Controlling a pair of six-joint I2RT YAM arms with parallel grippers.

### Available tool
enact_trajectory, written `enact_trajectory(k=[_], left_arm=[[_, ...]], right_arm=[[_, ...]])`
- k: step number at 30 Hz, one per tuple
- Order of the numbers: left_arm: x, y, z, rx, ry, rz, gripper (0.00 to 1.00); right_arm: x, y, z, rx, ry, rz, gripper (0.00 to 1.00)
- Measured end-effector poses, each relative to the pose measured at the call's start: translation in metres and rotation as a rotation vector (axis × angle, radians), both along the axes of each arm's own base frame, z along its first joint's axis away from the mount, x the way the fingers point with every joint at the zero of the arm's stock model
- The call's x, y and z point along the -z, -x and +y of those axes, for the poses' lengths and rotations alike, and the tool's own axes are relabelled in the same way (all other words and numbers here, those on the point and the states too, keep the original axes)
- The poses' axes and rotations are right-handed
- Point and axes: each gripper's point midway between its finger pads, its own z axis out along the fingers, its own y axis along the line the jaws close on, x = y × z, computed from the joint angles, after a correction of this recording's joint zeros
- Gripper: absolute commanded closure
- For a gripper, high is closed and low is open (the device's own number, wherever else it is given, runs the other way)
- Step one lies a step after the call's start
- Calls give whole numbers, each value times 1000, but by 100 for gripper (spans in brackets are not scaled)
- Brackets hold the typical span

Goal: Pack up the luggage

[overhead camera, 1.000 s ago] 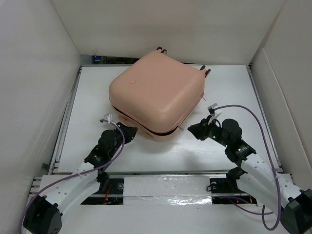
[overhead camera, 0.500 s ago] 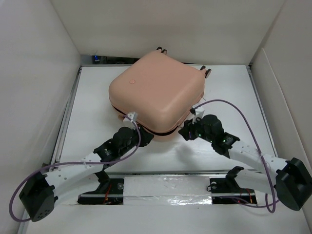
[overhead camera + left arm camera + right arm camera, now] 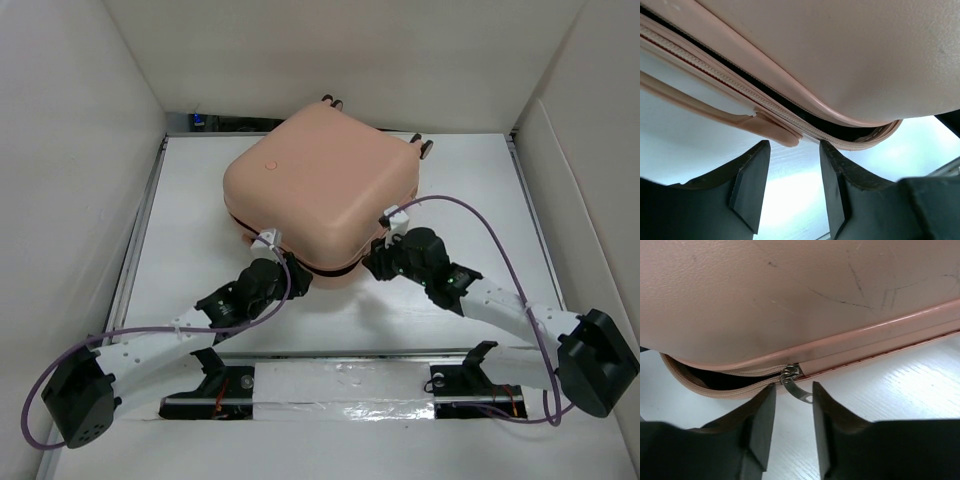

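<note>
1. The luggage (image 3: 320, 190) lies in the upper centre of the top view, with its lid lowered onto its base.
2. Its zipper (image 3: 735, 87) is not done up: the seam gapes at the near corner, showing dark lining.
3. The left gripper (image 3: 793, 150) sits below that seam, jaws released and empty.
4. The right gripper (image 3: 793, 397) holds its jaws parted just under the zipper pull (image 3: 800, 390), not pinching it.
5. What seems left is grasping the pull and zipping round.
</note>
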Motion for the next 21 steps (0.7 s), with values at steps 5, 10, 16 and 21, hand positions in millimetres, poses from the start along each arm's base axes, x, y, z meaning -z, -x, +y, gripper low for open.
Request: enact_trajectory(k=[5,10,16,21], left_arm=[[0,-3,4,-24,-12,-1,59],[-1,-5,10,-48,-21,-7,59],[0,-5,17,-76,-37,-8,62],[-11,-12,28,-123,-1,-34,60]], right_arm=[[0,-2,6,-23,-6,-12,96],[-1,-3,8,-25,-12,-20,100],[1,1,1,17,-13,-33,63],[13,6,-5,28,-3,-19,61]])
